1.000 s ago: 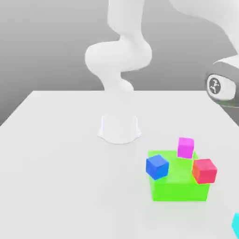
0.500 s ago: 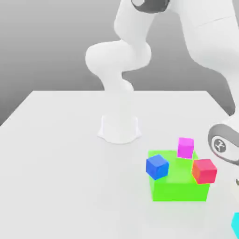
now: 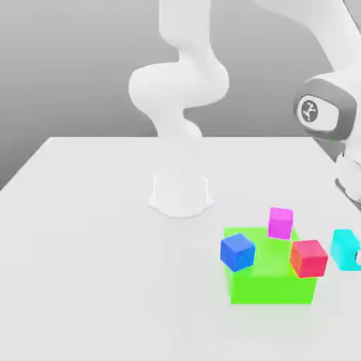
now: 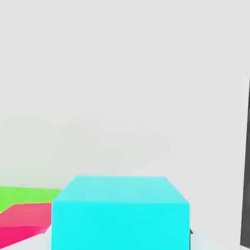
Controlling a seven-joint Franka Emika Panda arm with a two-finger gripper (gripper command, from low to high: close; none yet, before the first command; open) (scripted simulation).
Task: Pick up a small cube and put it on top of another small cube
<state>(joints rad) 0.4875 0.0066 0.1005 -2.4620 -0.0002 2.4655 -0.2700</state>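
Note:
The small cyan cube [image 3: 344, 249] hangs above the table at the exterior view's right edge, just right of the red cube [image 3: 309, 258]. My gripper [image 3: 355, 247] is shut on it, and the white hand [image 3: 349, 173] reaches down to it from above. In the hand view the cyan cube [image 4: 120, 212] sits close in front of the camera, with the red cube [image 4: 24, 224] and the green block [image 4: 27, 194] beside it. A magenta cube [image 3: 280, 222] and a darker blue cube [image 3: 237, 252] rest on top of the green block [image 3: 271, 284].
The big green block stands on the white table [image 3: 92, 233] at the exterior view's right, with the blue, magenta and red cubes on top of it. The arm's round base [image 3: 180, 194] is mounted behind, mid-table. Bare table lies to the exterior view's left.
The arm dropped to the cyan cube at the table's near right corner and shut on it. The cube has since risen to beside the red cube.

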